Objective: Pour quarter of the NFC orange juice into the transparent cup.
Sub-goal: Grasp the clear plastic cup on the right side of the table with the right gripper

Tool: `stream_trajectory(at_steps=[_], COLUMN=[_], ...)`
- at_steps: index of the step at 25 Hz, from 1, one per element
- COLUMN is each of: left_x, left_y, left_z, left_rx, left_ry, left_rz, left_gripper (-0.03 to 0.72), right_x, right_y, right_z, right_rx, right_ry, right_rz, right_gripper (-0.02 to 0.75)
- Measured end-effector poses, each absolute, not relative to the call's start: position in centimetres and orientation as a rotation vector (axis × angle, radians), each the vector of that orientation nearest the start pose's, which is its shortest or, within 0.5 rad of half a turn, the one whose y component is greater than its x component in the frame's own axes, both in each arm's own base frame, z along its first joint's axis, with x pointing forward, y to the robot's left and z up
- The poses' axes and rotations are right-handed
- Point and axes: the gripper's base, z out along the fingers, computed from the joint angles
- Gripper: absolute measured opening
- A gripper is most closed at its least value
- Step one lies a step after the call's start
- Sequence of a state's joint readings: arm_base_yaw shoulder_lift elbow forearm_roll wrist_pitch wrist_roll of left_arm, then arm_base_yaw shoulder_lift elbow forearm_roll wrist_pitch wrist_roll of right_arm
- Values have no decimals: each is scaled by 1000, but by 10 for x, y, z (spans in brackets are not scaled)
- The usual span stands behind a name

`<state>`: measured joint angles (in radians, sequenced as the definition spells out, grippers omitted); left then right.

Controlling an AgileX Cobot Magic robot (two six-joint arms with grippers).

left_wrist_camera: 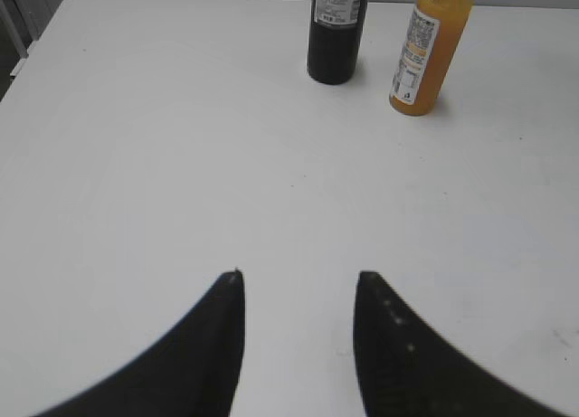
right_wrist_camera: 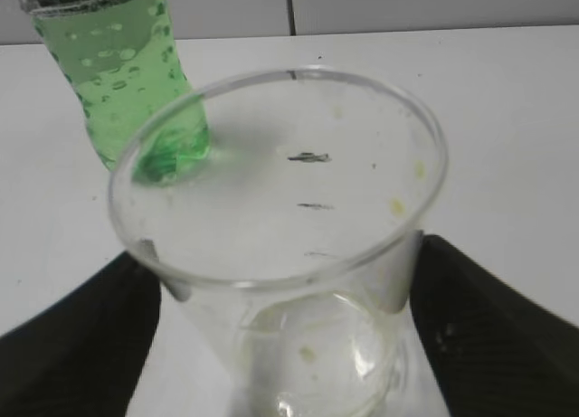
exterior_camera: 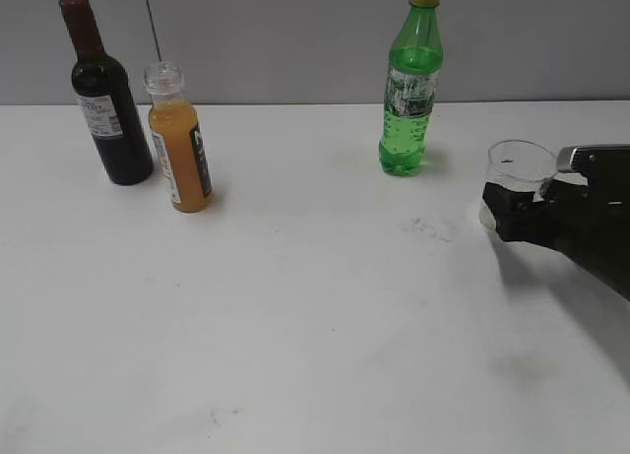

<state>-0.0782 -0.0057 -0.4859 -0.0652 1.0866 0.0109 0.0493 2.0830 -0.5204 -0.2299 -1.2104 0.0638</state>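
Observation:
The NFC orange juice (exterior_camera: 180,159) stands uncapped at the back left of the white table; in the left wrist view the juice bottle (left_wrist_camera: 430,46) is far ahead and to the right. My left gripper (left_wrist_camera: 298,277) is open over bare table with nothing between its fingers, well short of the bottle. The transparent cup (exterior_camera: 519,168) is upright at the right side. My right gripper (exterior_camera: 507,203) is open around it, one dark finger on each side of the cup (right_wrist_camera: 289,209), just below the rim. The right gripper (right_wrist_camera: 282,254) fills the bottom of its wrist view.
A dark wine bottle (exterior_camera: 108,109) stands just left of the juice; it also shows in the left wrist view (left_wrist_camera: 336,28). A green bottle (exterior_camera: 409,99) stands at the back, left of the cup, and right behind the cup in the right wrist view (right_wrist_camera: 127,64).

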Motion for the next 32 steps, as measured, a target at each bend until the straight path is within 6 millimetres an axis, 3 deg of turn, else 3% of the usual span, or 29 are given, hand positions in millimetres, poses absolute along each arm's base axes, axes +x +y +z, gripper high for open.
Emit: stream_trajectory(at_steps=[8,16,32], left_x=[-6,-6,-6], left_y=[-5,-5,-5], left_z=[271,271,271], left_rx=[96,96,96], left_ry=[2077,2077,2077], left_rz=[-120,-120,-120], left_gripper=[314,314,314], right_x=[314,328,328], right_y=[35,36,40], right_z=[56,45,43], right_rx=[-213,-213,-288], right_ry=[1867,1858,1852], right_rz=[229,229,236], right_gripper=[653,644,540])
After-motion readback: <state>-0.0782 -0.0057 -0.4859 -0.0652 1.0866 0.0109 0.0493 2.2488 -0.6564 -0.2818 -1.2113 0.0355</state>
